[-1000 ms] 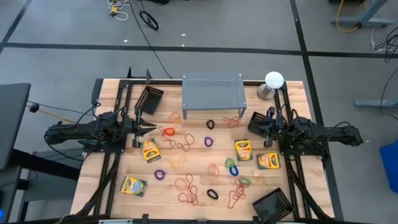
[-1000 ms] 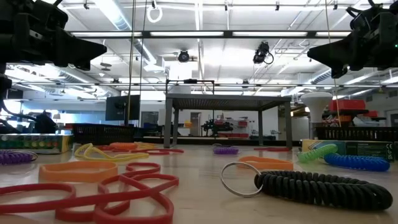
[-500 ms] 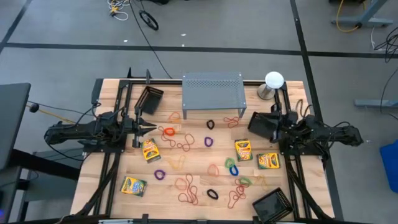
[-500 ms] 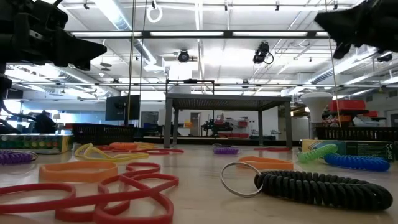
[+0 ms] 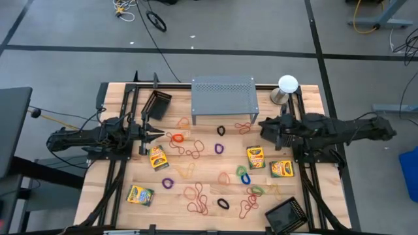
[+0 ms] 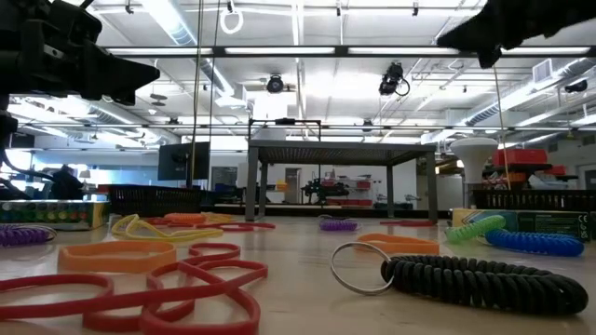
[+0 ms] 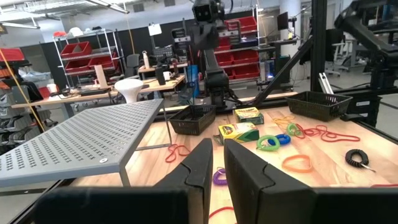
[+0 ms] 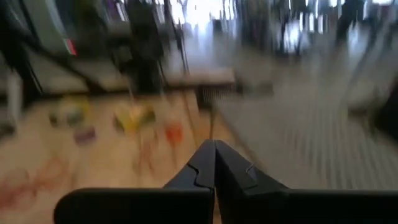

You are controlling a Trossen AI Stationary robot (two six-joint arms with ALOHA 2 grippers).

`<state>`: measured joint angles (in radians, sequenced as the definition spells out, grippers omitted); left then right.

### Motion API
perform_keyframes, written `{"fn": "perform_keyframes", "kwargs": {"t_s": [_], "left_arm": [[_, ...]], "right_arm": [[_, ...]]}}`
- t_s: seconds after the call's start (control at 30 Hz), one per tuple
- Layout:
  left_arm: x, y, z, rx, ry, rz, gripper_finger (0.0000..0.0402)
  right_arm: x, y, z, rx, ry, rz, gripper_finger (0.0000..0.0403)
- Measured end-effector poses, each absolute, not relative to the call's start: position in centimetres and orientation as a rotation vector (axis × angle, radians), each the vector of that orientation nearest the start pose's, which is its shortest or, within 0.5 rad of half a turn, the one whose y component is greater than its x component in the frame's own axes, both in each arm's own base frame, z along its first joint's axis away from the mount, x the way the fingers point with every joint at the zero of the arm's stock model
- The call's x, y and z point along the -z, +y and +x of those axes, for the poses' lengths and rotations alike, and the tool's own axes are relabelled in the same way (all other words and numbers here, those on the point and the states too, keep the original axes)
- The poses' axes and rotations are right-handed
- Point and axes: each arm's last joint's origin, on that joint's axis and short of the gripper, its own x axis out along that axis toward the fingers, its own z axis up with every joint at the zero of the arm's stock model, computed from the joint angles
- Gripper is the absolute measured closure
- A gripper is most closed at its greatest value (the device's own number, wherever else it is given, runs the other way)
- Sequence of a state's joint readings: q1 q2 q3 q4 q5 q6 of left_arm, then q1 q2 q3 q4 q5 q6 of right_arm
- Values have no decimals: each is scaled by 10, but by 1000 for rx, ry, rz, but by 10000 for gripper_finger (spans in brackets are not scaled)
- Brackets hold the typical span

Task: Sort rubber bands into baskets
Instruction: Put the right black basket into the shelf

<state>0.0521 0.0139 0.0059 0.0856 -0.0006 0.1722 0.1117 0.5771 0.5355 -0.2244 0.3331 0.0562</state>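
Rubber bands (image 5: 196,151) in orange, red, purple, green and black lie scattered flat across the middle of the table, and they fill the foreground of the low view (image 6: 186,279). One black mesh basket (image 5: 157,104) sits at the far left and another (image 5: 286,214) at the near right. A third basket (image 5: 270,133) shows only partly under my right gripper. My left gripper (image 5: 159,134) (image 7: 218,163) hovers above the left side of the table with its fingers slightly apart, touching nothing. My right gripper (image 5: 262,124) (image 8: 214,152) is shut and held high (image 6: 447,37) over the right basket's far-left corner.
A grey perforated stand (image 5: 223,98) stands at the far middle, with a white domed object (image 5: 287,83) at the far right corner. Several crayon boxes lie among the bands, at the left (image 5: 157,156), near left (image 5: 140,194) and right (image 5: 255,157) (image 5: 281,169). Black arm frames run along both table sides.
My right gripper has risen and reached toward the table's left and slightly its far edge, with the arm stretching out over the right basket. It has just closed. The right wrist view is blurred by the motion. The rubber bands and baskets have not moved.
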Motion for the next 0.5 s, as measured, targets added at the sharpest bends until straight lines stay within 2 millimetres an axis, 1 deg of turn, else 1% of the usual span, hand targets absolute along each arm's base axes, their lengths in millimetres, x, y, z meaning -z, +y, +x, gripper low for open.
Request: {"fn": "perform_keyframes", "kwargs": {"t_s": [0.13, 0.23, 0.37, 0.43, 0.5], "left_arm": [[-173, 5, 98, -58, -73, 174, 351], [-173, 5, 98, -59, -73, 174, 351], [-173, 5, 98, -59, -73, 174, 351], [-173, 5, 98, -58, -74, 174, 351], [-173, 5, 98, -58, -73, 174, 351]], "right_arm": [[-281, 18, 153, 281, 524, 37, 400], [-278, 27, 162, 331, 722, 65, 401], [-263, 35, 168, 457, 955, 135, 399], [-251, 35, 169, 543, 1058, 156, 389], [-240, 34, 172, 601, 1142, 177, 370]]}}
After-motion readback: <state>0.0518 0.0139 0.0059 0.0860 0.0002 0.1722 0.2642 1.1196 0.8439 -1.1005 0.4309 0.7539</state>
